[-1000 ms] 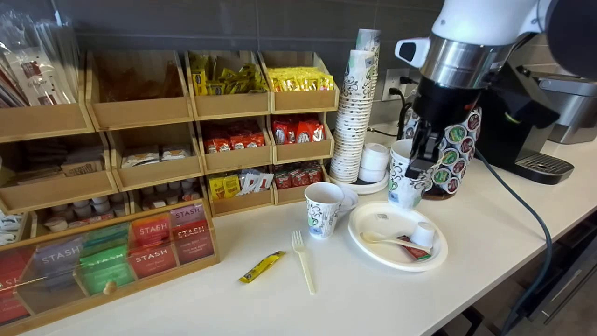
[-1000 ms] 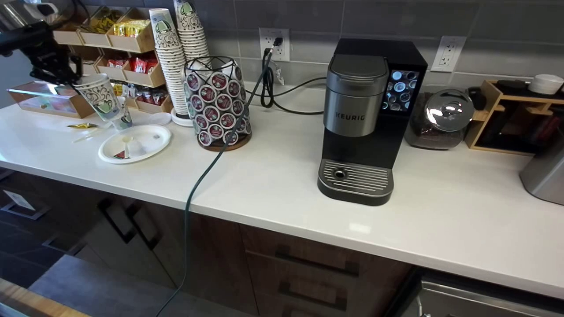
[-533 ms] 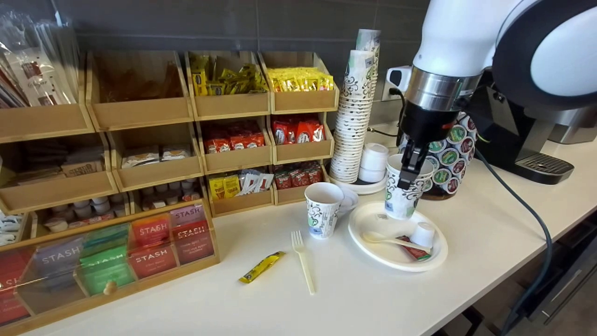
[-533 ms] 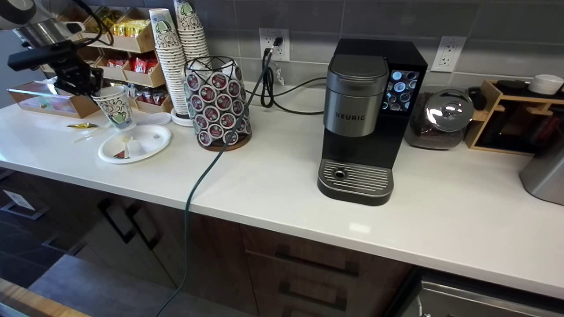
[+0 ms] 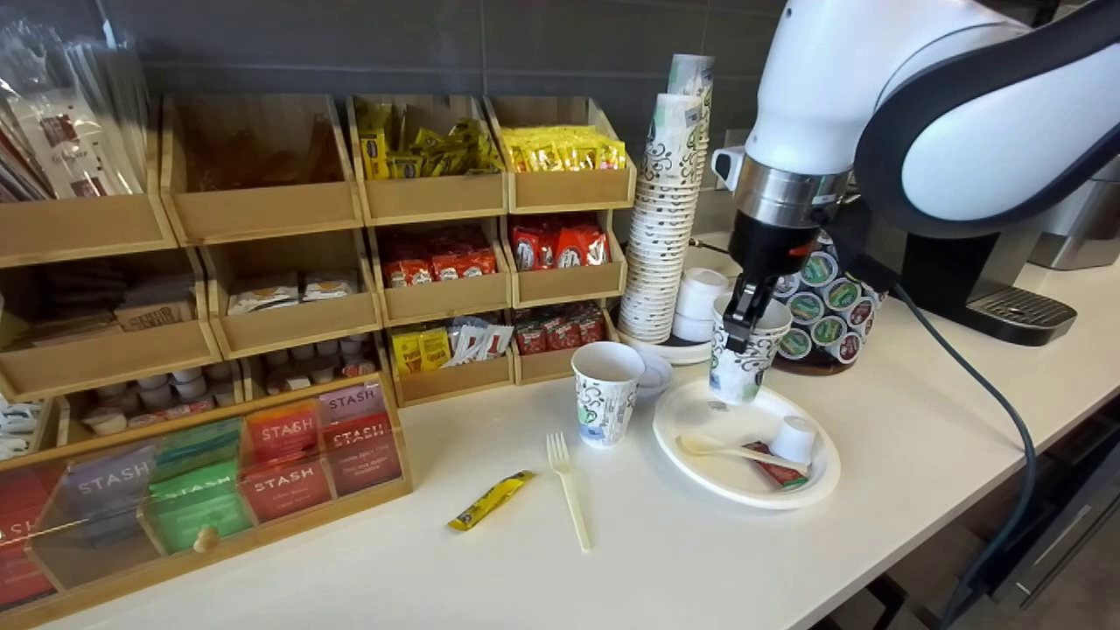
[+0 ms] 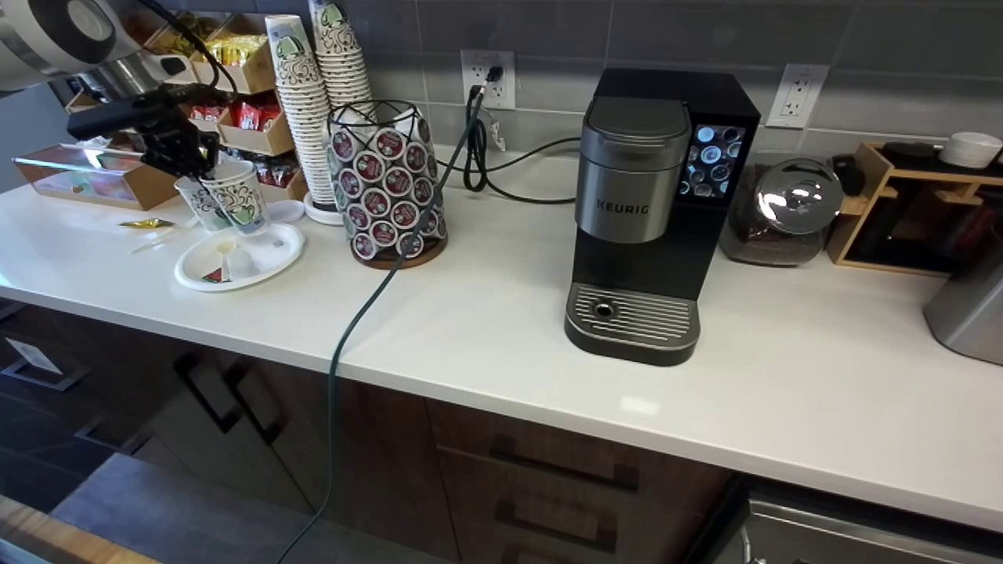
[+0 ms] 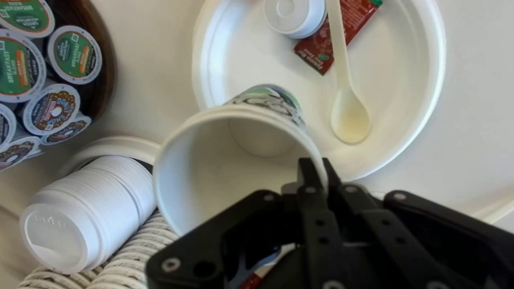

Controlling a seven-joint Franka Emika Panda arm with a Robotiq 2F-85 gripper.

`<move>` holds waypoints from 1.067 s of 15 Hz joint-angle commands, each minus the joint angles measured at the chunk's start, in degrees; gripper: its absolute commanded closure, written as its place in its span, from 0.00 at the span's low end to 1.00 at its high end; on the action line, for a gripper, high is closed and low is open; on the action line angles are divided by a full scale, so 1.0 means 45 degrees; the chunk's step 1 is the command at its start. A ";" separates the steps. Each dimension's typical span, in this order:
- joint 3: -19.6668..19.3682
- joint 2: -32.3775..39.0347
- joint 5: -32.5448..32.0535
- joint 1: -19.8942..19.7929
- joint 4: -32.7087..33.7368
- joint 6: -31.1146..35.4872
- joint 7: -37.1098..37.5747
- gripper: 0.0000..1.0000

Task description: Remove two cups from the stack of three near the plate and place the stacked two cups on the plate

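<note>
The two cups (image 5: 738, 378), white with dark greenish print and nested, hang slightly tilted over the back part of the plate (image 5: 678, 459). They show in an exterior view (image 6: 244, 205), and the wrist view looks into their open top (image 7: 200, 172). I cannot tell if their base touches the plate. My gripper (image 5: 739, 337) is shut on their rim, one finger inside and one outside, as the wrist view shows (image 7: 317, 172). The single leftover cup from the stack of three (image 5: 605, 398) stands upright on the counter beside the plate, partly hidden in an exterior view (image 6: 200, 205).
The plate bears a spoon (image 7: 347, 116), a red packet (image 7: 317, 52) and a small white cup (image 7: 295, 18). Behind stand a tall cup column (image 5: 661, 254), lids (image 5: 703, 302) and a pod holder (image 5: 822, 306). A fork (image 5: 573, 503) and yellow packet (image 5: 492, 500) lie in front.
My gripper has carried the two cups sideways, leftward in an exterior view and rightward in an exterior view, over the plate's back part. The grip stays shut. The leftover cup has not moved.
</note>
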 commanded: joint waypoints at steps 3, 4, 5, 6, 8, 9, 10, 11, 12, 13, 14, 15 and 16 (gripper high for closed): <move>-0.0265 0.1307 -0.0357 0.0343 0.1051 -0.0213 0.0265 0.99; -0.0409 0.1497 -0.0670 0.0466 0.1193 -0.0299 0.0466 0.99; -0.0440 0.1602 -0.0668 0.0486 0.1221 -0.0303 0.0440 0.99; -0.0481 0.1677 -0.0656 0.0506 0.1241 -0.0300 0.0483 0.99; -0.0523 0.1720 -0.0515 0.0492 0.1128 -0.0231 0.0469 0.99; -0.0523 0.1649 -0.0406 0.0472 0.1014 -0.0290 0.0455 0.99; -0.0513 0.1593 -0.0332 0.0447 0.0911 -0.0244 0.0424 0.99; -0.0506 0.1513 -0.0294 0.0435 0.0794 -0.0153 0.0431 0.99; -0.0463 0.1450 -0.0197 0.0406 0.0699 -0.0071 0.0387 0.99; -0.0433 0.1412 -0.0109 0.0391 0.0648 -0.0007 0.0391 0.99; -0.0421 0.1388 -0.0079 0.0394 0.0624 -0.0002 0.0375 0.99; -0.0379 0.1360 0.0055 0.0372 0.0613 -0.0072 0.0305 0.99; -0.0340 0.1338 0.0189 0.0366 0.0630 -0.0233 0.0235 0.71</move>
